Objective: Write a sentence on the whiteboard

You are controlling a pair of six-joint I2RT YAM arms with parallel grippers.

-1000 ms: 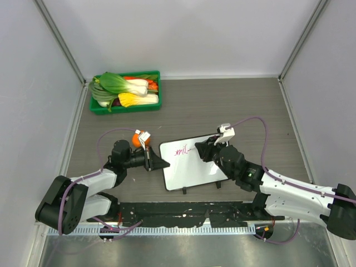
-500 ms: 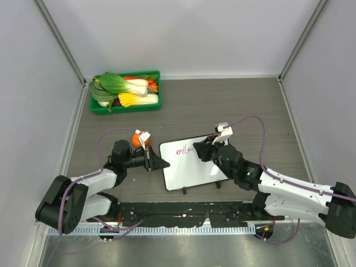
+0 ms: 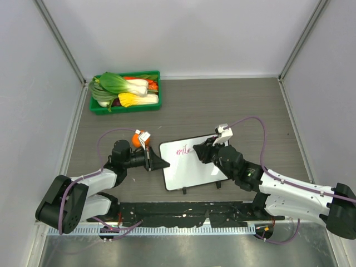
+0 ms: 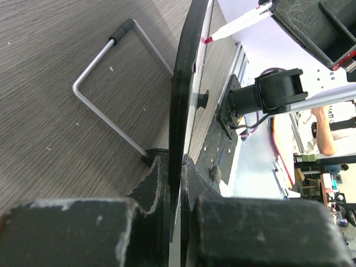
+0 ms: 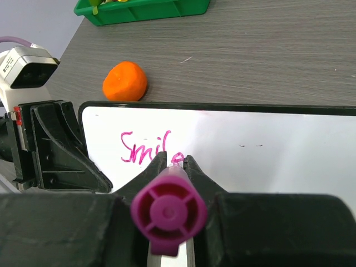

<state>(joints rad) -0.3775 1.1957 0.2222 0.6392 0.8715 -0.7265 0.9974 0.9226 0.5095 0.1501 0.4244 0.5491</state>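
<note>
The whiteboard (image 3: 192, 167) stands tilted on the table, a white board with a black frame. My left gripper (image 3: 164, 162) is shut on its left edge, and the left wrist view shows the black frame (image 4: 181, 100) pinched between my left gripper (image 4: 177, 167) jaws. My right gripper (image 5: 174, 161) is shut on a magenta marker (image 5: 168, 210), tip against the board (image 5: 267, 150). The sentence (image 5: 147, 149) reads "Smile" in pink script, and in the top view the sentence (image 3: 183, 150) lies just left of my right gripper (image 3: 200, 151).
A green tray (image 3: 125, 109) full of vegetables sits at the back left. An orange (image 3: 136, 139) lies just behind my left wrist, also seen as the orange (image 5: 125, 81) beyond the board. The board's wire stand (image 4: 105, 83) rests on the table. Walls close in both sides.
My right gripper has worked the marker a little to the right along the board, and the pink writing has grown by a letter. The left gripper has kept still.
</note>
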